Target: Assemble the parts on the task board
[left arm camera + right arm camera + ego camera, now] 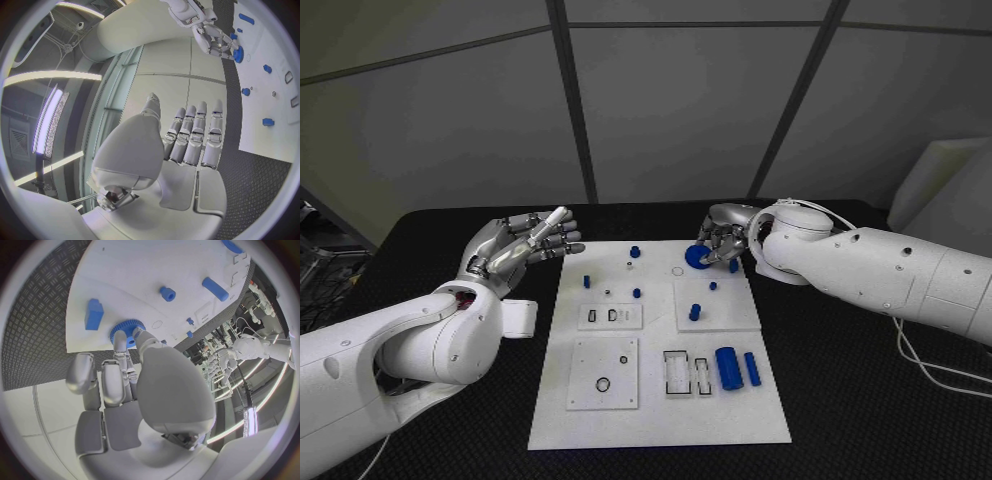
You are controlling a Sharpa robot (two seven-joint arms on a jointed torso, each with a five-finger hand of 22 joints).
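Behind the black table (444, 225) stands a wall of large grey panels (682, 100), divided by dark seams that run upright and across. The table top has a fine raised pattern, seen close in the right wrist view (37, 320). At the right edge of the head view, a white object (942, 175) leans near the wall. In the left wrist view, a long bright lamp (50, 120) shines.

The head camera looks down over the whole board (661, 400) — both wrist cameras sit close behind their hands, sharing its far end.
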